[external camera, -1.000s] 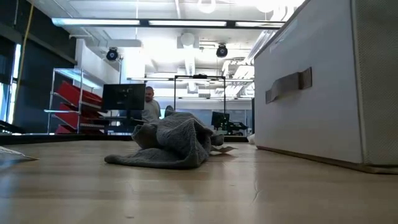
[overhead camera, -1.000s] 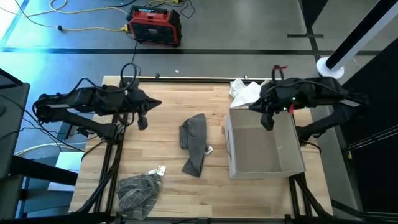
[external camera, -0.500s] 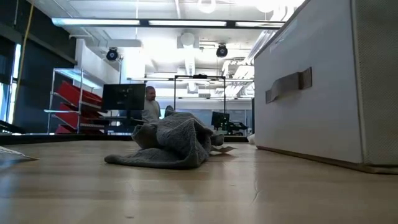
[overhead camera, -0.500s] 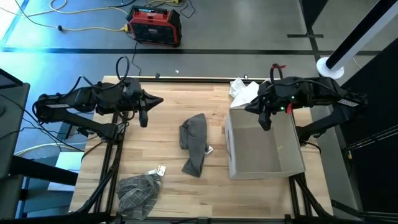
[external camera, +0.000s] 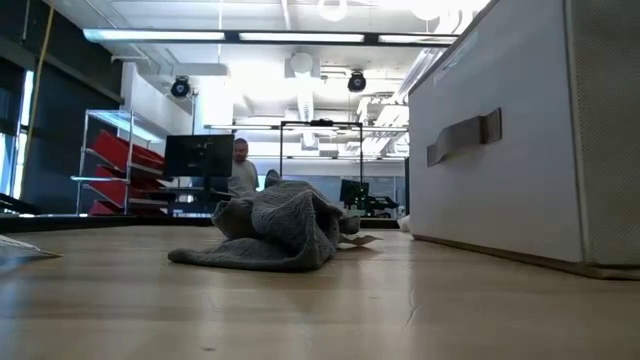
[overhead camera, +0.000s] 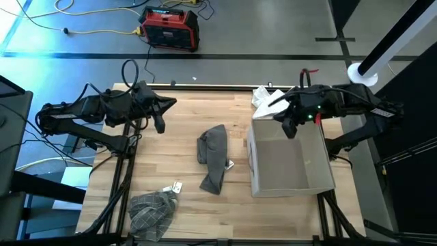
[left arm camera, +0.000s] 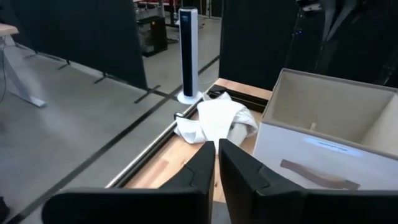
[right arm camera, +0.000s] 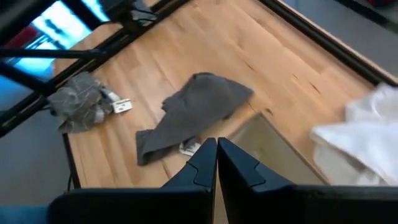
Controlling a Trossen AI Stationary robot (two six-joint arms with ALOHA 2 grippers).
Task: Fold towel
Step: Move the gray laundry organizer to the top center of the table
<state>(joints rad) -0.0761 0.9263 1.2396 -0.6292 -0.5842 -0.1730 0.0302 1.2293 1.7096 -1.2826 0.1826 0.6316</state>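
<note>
Grey towel (overhead camera: pixel 213 157) crumpled mid-bench, long axis 12-to-6. My left tool (overhead camera: pixel 158 124) at its 10 o'clock, nearer; right tool (overhead camera: pixel 288 127) at 2. Both pinched together, empty

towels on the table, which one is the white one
The white towel bunched at the table's far edge, just behind the open box. The other two are grey: one crumpled mid-table, one checked at the near-left corner.

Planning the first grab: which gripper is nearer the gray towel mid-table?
Left, narrowly. The left gripper is up-left of the gray towel; the right gripper hangs over the box.
</note>
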